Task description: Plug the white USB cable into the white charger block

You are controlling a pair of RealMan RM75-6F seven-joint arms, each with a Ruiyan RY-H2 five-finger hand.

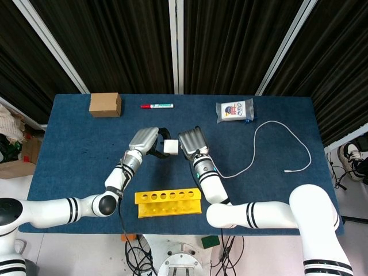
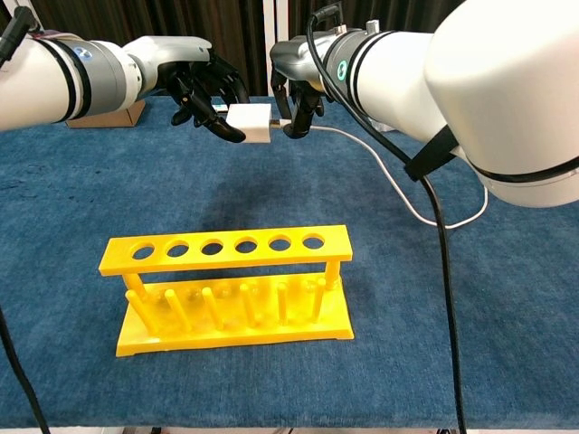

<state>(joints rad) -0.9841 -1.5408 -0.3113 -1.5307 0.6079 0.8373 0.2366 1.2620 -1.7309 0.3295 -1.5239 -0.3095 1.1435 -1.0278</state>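
Up above the blue tabletop [image 2: 109,190], a white charger block [image 2: 249,123] held in the dark fingers of the left hand [image 2: 201,91]. Right beside it, the right hand [image 2: 297,90], with fingers closed on the plug end of the white USB cable [image 2: 398,185]. Plug tip touching the right face of the block; cannot tell how far in. Both hands close together near the middle of the tabletop, lifted off the cloth.

From the right hand, the cable running off to the right, down onto the cloth, looping toward the far right edge and ending in a small free plug [image 1: 287,171] near that edge.

In front of the hands, near the front edge, a yellow test tube rack [image 2: 231,289], well apart from the block, with bare cloth between.

Along the back edge: a small cardboard box [image 1: 105,104] at the left, a red and white marker [image 1: 157,106] beside it, a clear bag [image 1: 234,110] further right. Wide bare cloth at the left and right sides.
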